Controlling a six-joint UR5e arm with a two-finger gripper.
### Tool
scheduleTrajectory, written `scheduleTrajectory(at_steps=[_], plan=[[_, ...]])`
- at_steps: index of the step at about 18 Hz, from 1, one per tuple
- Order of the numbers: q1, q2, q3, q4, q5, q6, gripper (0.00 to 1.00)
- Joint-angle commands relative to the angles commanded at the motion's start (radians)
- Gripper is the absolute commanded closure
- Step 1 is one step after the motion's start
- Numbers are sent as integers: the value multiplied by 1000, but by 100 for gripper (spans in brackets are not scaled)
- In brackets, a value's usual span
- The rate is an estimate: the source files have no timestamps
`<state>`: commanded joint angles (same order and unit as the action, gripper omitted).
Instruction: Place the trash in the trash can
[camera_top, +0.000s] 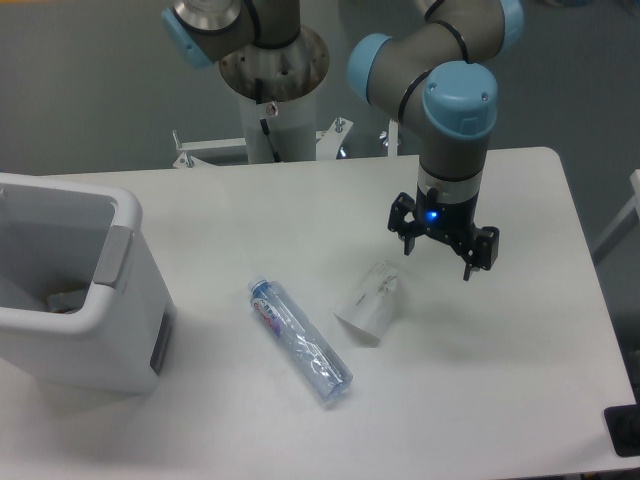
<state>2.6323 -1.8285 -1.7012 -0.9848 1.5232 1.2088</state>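
Your white table (480, 400) fills the view, and the big white trash can (95, 340) sits at its left edge, mouth open upward, grey panels facing the middle. Something small lies inside it, too dim to name. Your UR5e arm (455, 110) reaches down over the right half of the table, and the gripper (437, 252) hangs just right of the cup, fingers spread and holding nothing. Next in size, the crushed clear bottle (300, 342) lies flat on the table between can and cup, blue cap pointing up-left, label near the cap. Smallest, the translucent cup (370, 302) lies tipped on its side, touching neither bottle nor gripper. By my read the cup is your nearest target. Come over it, line the fingers across its narrow width, and descend until they straddle the wall. Close gently, since thin plastic will likely buckle and slip. Lift well above the can's rim before carrying left.
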Motion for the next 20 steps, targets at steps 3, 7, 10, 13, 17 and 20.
scheduleTrajectory(at_steps=[3,7,10,13,17,20], plan=[[-2,0,0,2,0,-5,0],[-2,-2,-8,3,-3,-5,0],[-6,2,-17,9,-12,-5,0],[-24,6,-35,9,-15,-24,0],[-70,6,-51,12,-35,-170,0],[-83,-21,-74,28,-26,-175,0]])
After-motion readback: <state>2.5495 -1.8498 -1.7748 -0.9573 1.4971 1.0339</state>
